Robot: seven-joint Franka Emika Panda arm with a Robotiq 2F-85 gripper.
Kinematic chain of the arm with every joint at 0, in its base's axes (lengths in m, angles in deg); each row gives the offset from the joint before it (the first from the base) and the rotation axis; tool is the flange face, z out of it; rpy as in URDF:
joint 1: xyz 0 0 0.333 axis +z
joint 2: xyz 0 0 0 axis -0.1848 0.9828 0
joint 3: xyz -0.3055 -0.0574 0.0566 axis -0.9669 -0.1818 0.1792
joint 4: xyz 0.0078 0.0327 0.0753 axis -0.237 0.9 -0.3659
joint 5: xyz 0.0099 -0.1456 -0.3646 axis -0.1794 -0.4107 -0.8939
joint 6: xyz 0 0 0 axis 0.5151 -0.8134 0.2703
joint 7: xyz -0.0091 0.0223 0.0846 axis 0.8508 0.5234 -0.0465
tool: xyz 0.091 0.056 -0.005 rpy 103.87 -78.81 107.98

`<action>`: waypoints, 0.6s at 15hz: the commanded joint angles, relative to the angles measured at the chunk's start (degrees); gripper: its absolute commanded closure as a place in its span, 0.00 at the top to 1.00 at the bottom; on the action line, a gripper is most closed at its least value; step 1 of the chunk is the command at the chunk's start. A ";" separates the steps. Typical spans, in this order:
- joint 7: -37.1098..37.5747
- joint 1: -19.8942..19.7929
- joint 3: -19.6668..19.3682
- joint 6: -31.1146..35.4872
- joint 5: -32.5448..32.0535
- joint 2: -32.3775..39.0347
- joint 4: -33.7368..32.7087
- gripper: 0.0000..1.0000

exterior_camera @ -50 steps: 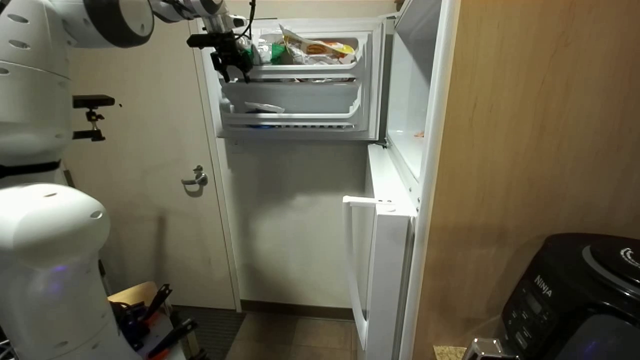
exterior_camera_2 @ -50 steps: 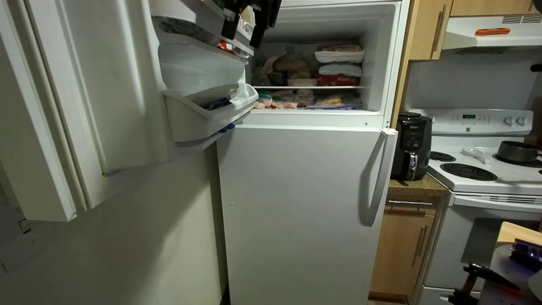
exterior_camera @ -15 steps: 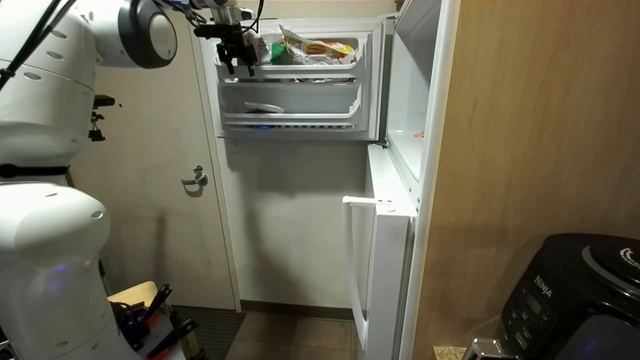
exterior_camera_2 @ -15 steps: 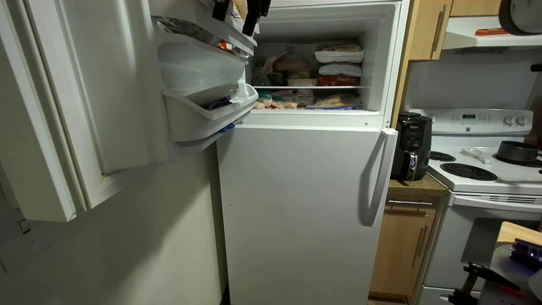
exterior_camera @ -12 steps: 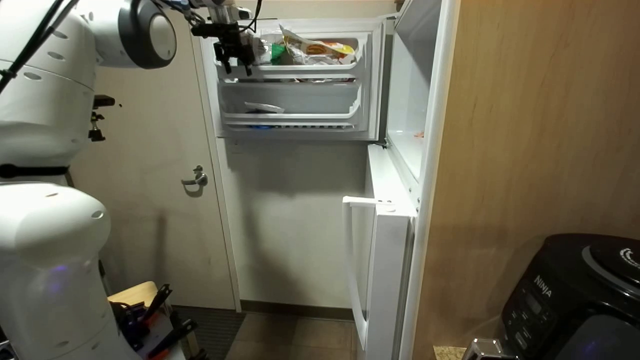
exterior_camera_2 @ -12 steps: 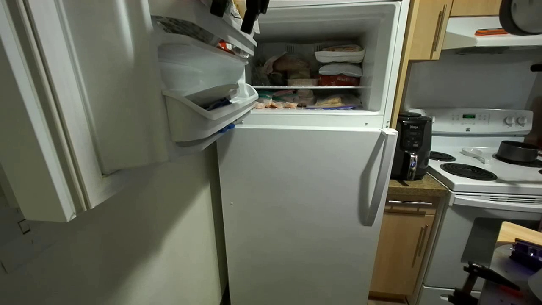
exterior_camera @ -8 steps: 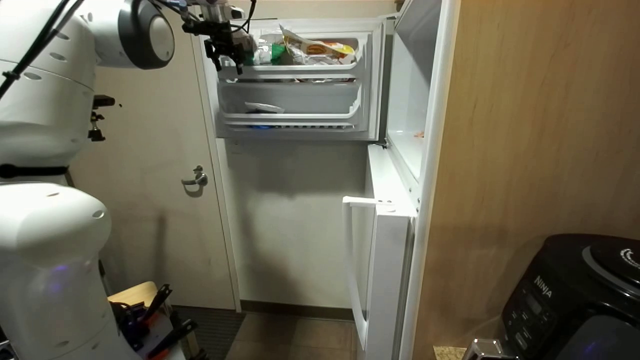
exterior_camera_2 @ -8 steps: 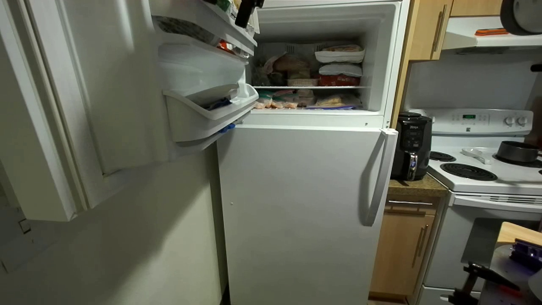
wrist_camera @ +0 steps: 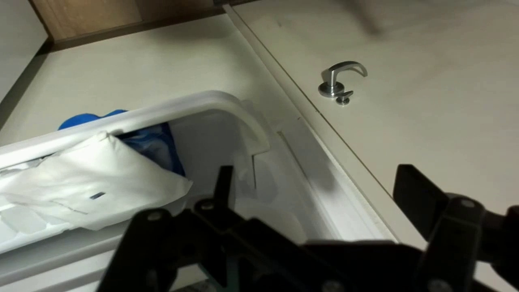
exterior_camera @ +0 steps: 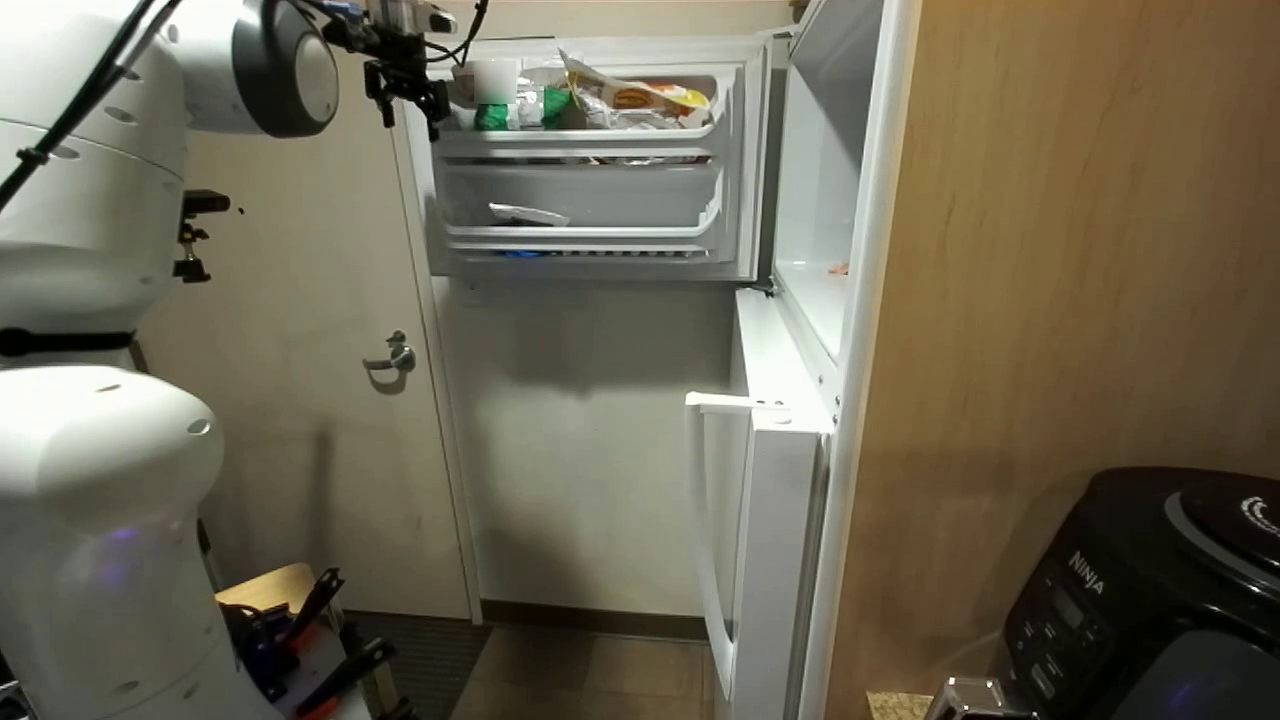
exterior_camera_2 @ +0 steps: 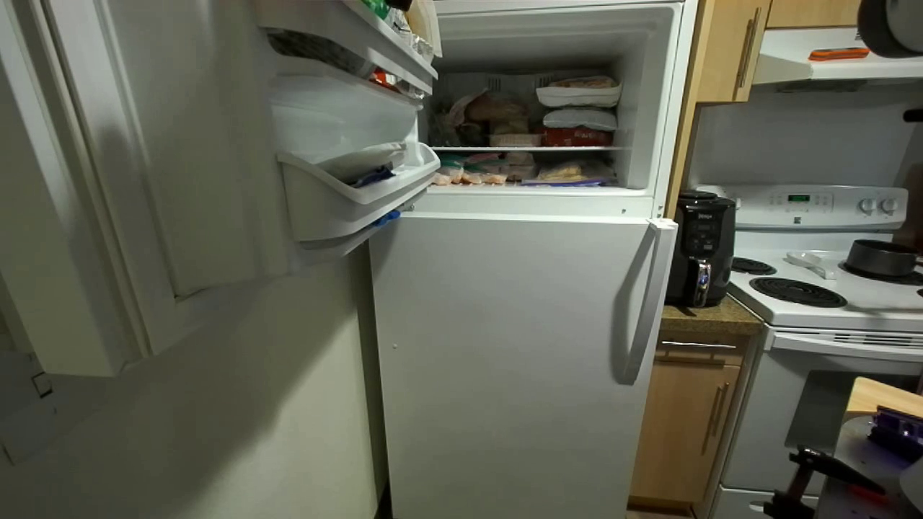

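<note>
Black fingers (wrist_camera: 417, 198) near freezer door (exterior_camera: 620, 195)

White freezer door (exterior_camera_2: 209, 180), standing open, bare inner panel beside bins. Upper bin (exterior_camera: 600, 143): printed bag (exterior_camera: 640, 97), orange and yellow; green-and-white packaging (exterior_camera: 555, 105) just beside it. Lower bin (wrist_camera: 211, 99): slumped white bag (wrist_camera: 117, 174), dark-blue packet (wrist_camera: 158, 146) partly hidden by it. Inside freezer, shelf (exterior_camera_2: 519, 149): red package (exterior_camera_2: 577, 137).

The white Franka Panda arm (exterior_camera: 100, 430) stands tall in an exterior view; up high, a round black-and-white joint (exterior_camera: 290, 70) sticks out to the side; past it, the silver wrist (exterior_camera: 393, 14) points down; below that hangs the black Robotiq gripper (exterior_camera: 411, 125), its two fingers (wrist_camera: 417, 198) aimed down and spread wide apart.
</note>
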 commanded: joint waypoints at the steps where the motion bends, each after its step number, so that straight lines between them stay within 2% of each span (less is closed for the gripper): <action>1: 0.11 -1.47 1.46 -4.09 5.07 -1.75 1.91 1.00; 9: 2.75 -1.20 2.05 -15.86 11.73 -3.04 0.55 1.00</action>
